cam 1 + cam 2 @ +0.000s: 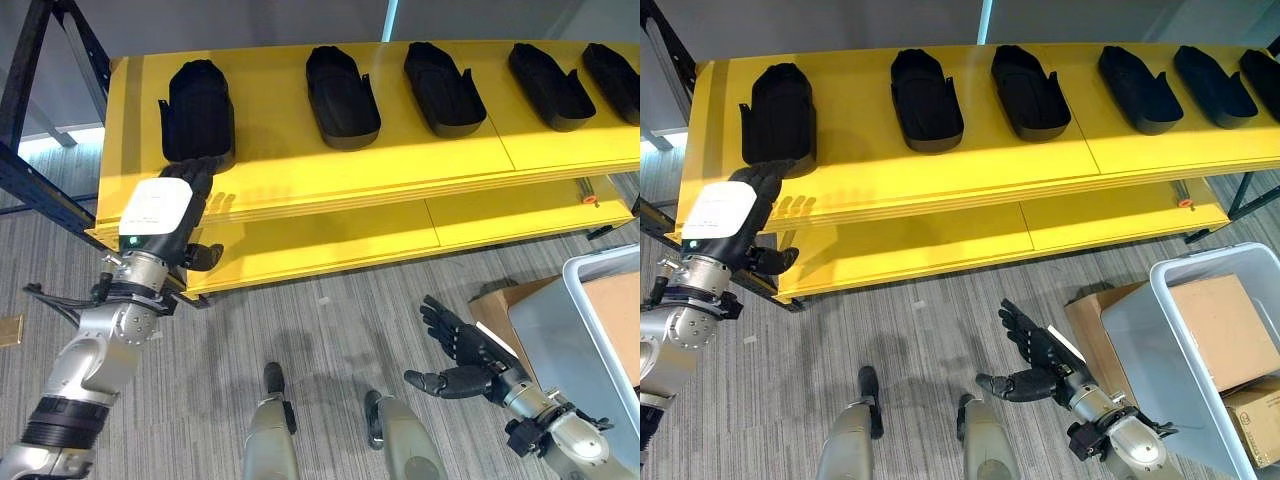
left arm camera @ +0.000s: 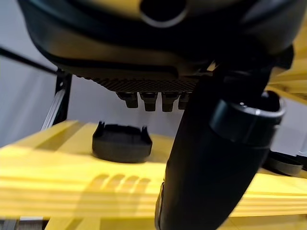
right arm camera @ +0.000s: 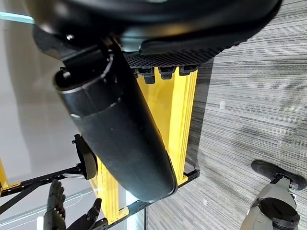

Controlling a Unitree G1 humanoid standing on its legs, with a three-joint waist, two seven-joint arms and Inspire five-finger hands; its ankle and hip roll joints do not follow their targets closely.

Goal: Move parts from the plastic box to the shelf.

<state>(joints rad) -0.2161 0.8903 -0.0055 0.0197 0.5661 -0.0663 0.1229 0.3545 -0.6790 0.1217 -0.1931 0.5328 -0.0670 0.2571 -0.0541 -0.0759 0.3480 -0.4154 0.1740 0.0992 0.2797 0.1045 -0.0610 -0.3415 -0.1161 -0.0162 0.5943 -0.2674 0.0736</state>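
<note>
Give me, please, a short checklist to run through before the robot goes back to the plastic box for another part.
1. Left hand empty, fingers straight: ok.
2. Left hand clear of the leftmost part: cannot tell; fingertips sit at its near edge.
3. Right hand open and empty: ok.
4. Leftmost part resting fully on the shelf: ok.
5. Plastic box beside right hand: ok.
6. Parts remaining in box: cannot tell; cardboard shows inside.
</note>
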